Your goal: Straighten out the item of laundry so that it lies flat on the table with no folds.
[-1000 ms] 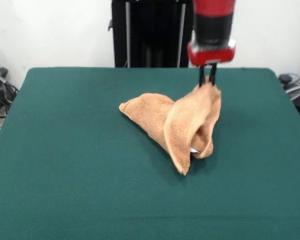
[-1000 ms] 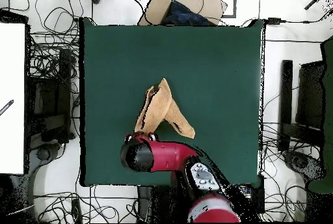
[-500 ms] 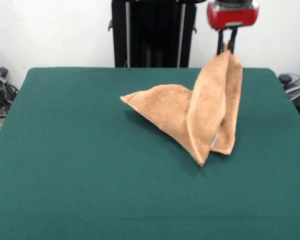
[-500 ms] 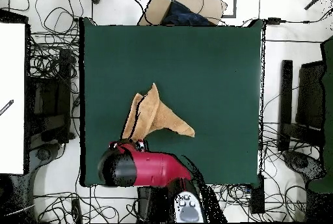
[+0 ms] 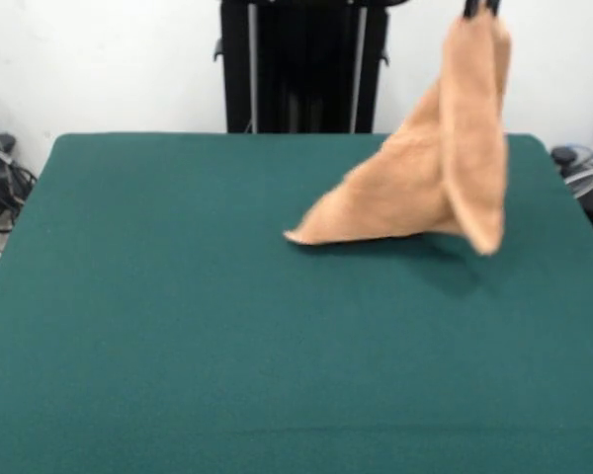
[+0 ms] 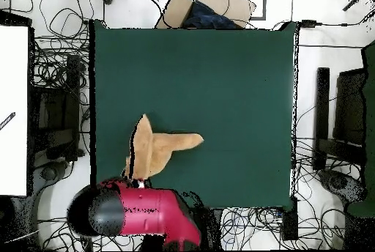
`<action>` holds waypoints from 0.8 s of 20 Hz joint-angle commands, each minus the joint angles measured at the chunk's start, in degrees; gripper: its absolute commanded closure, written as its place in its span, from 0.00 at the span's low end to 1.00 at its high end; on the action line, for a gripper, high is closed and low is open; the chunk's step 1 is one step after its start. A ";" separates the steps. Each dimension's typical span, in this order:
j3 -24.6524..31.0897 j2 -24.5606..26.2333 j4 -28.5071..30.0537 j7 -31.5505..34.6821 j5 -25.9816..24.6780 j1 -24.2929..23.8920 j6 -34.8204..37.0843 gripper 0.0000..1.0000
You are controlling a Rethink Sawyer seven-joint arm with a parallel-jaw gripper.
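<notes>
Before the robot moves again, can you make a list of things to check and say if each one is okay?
1. Gripper has the towel: ok, the towel hangs from it by one corner.
2. Towel flat with no folds: not ok, it hangs doubled over.
3. Towel off the table: not ok, its low corner seems to touch the green top.
4. Towel over the table, not past the edge: ok, though in the overhead view it hangs near one side.
5. Room to spread it: ok, lots of bare green.
</notes>
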 commanded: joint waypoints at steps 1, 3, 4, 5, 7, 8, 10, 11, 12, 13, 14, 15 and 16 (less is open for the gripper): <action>-6.24 -9.99 -6.85 21.02 -0.74 4.10 17.43 1.00; -5.91 -11.65 -8.33 19.89 -0.55 4.02 18.93 1.00; -5.42 -12.38 -8.57 18.61 0.11 3.66 18.51 1.00; -4.79 -12.87 -8.69 16.88 1.19 3.14 18.13 1.00; -4.07 -13.40 -9.75 15.57 2.27 2.61 21.39 1.00; -3.89 -13.38 -9.87 15.19 2.59 2.38 21.71 1.00; -3.57 -13.04 -10.45 14.30 2.70 1.76 22.48 1.00; -3.36 -12.35 -9.46 12.82 3.58 1.13 20.76 1.00; -3.07 -11.93 -8.28 11.49 5.38 0.57 18.61 1.00; -3.06 -11.77 -8.70 11.02 4.59 0.33 18.30 1.00; -3.05 -11.61 -9.13 10.55 3.80 0.08 17.99 1.00; -3.07 -11.43 -7.45 9.24 5.24 -0.46 15.63 1.00; -2.77 -11.07 -7.71 7.94 5.33 -1.17 15.37 1.00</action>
